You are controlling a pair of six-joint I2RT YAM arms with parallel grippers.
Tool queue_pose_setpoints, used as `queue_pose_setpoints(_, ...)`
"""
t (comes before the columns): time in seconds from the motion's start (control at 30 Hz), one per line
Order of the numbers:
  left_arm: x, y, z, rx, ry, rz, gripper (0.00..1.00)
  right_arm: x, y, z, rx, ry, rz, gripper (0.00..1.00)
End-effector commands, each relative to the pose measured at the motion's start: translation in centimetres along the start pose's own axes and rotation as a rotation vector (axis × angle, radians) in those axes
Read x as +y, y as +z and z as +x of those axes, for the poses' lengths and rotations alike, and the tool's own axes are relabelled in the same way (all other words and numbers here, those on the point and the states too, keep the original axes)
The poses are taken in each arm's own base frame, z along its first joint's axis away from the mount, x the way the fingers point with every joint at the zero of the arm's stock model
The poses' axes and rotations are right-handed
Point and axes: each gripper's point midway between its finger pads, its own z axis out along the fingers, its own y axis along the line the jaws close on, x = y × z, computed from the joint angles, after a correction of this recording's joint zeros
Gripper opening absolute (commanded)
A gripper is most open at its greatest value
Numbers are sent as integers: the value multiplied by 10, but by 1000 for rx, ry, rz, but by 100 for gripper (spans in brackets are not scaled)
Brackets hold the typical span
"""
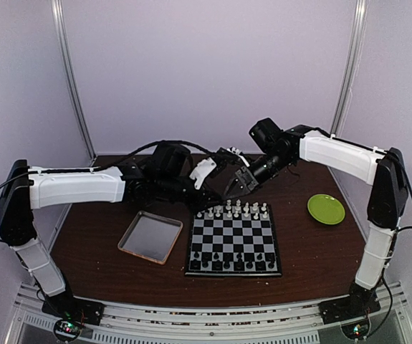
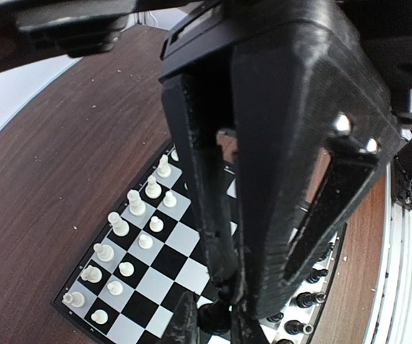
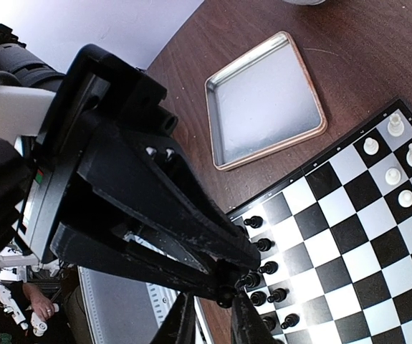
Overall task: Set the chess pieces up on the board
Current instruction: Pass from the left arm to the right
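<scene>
From above, the board (image 1: 234,231) lies square to the near edge of the table (image 1: 84,236), between a silver tray (image 1: 150,236) and a green plate (image 1: 326,209) — only this view shows the plate. The white pieces (image 1: 233,211) stand upright along its far two rows, the black pieces (image 1: 233,261) along the near two.

My left wrist camera sees the board run diagonally, white rows to the left. My right pincer (image 2: 243,292) looms across it. My left pincer (image 2: 213,326) has its tips close about a small dark lump (image 2: 213,314) — clamped or not, I cannot tell.

My right wrist camera shows the tray and the black rows instead. My right fingers (image 3: 180,322) stand slightly apart, with nothing seen between them.
</scene>
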Motion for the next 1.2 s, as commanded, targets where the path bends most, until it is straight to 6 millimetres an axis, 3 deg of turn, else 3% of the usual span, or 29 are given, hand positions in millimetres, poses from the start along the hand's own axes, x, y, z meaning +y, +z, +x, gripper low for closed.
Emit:
queue_pose_setpoints(0.0, -12, -6, -29, -97, 58, 32, 7, 6, 6, -8, -24, -24, -53, 15)
queue_pose_setpoints(0.3, -13, -4, -32, -113, 63, 40, 7, 3, 12, -3, -17, -10, -51, 16)
queue_pose_setpoints(0.5, -12, -3, -33, -116, 64, 32, 8, 3, 14, -1, -12, -12, -56, 10)
queue_pose_setpoints(0.63, -8, 0, -30, -107, 59, 13, 13, -1, 12, 3, -5, -26, -24, 9)
queue_pose_setpoints(0.73, -3, 4, -25, -90, 52, -6, 22, -6, 9, 6, -1, -38, 7, 9)
queue_pose_setpoints(0.93, 2, -2, -13, -65, 52, -49, 32, -24, -2, 16, 22, -58, 95, 9)
queue_pose_setpoints(1.17, 5, -14, 11, -5, 50, -78, 35, -51, -13, 47, 114, -127, 252, 9)
